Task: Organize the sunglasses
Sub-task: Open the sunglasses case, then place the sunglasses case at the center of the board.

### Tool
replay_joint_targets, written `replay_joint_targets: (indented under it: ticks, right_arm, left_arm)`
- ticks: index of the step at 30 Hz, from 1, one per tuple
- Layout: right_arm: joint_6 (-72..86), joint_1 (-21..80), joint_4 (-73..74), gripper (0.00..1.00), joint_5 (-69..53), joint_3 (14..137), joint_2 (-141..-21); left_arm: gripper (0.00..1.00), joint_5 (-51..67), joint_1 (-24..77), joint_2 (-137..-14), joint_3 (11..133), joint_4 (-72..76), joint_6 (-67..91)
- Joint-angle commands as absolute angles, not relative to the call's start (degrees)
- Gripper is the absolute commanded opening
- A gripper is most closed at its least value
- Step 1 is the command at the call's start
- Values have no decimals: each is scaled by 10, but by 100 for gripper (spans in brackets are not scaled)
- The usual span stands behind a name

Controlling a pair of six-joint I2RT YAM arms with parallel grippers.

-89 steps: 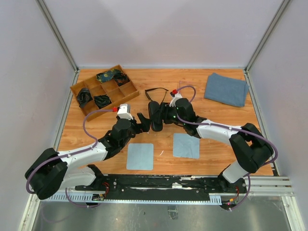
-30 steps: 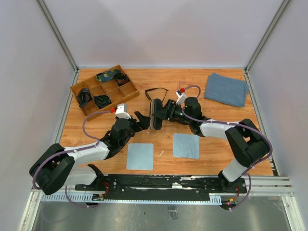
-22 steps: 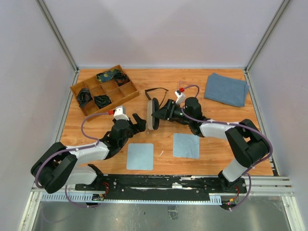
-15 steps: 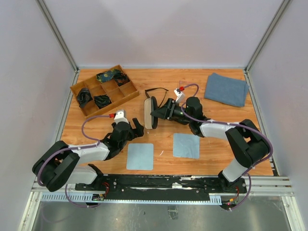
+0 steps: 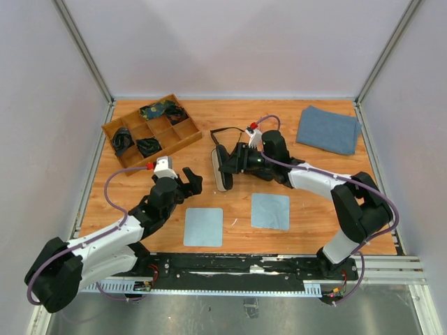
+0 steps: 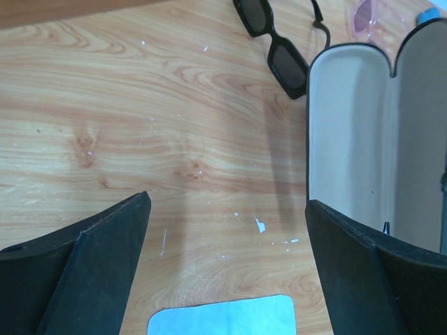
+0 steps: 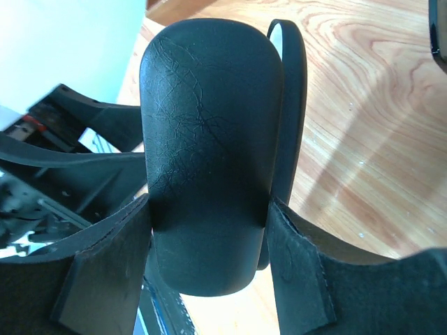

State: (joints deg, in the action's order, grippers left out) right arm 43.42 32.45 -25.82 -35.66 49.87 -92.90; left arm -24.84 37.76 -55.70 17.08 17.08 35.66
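Observation:
The black sunglasses (image 5: 225,130) lie unfolded on the wood behind the right gripper and show in the left wrist view (image 6: 278,43). The pale pink glasses (image 6: 365,14) peek in at the top edge of that view. My right gripper (image 5: 235,160) is shut on a black oval hard case (image 7: 206,139), held on edge and open, its pale lining (image 6: 360,139) facing the left arm. My left gripper (image 5: 187,177) is open and empty, left of the case and apart from it, its fingers (image 6: 84,265) wide over bare wood.
A wooden compartment tray (image 5: 183,130) with dark items stands at the back left. A folded grey-blue towel (image 5: 328,129) lies at the back right. Two light blue cloths (image 5: 203,227) (image 5: 270,211) lie near the front; one shows under the left gripper (image 6: 223,317).
The left gripper has drawn back a little to the left. The right gripper keeps the case, now open, and has shifted it slightly.

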Motion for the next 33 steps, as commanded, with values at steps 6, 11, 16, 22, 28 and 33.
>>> replay_joint_targets:
  ticks: [6,11,16,22,28,33]
  right_arm:
    - [265,293,6,1,-408,640,-996]
    - [199,292,109,1,-435,713,-1052]
    - [171,292,149,6,-440,743,-1080]
    - [162,290,155,35,-442,749,-1097]
    - [157,286,156,56,-441,755,-1107]
    - [145,283,170,68,-440,772,-1120]
  left_arm:
    - [99,-265,373,-495,191,110,334]
    - [99,-265,373,-485,192,102,329]
    - [99,-265,373,-484,193,102,327]
    - [99,-264,373,-488,195,105,327]
    - [99,-264,373,-492,194,109,328]
    - [99,-265,373,-494,193,110,330]
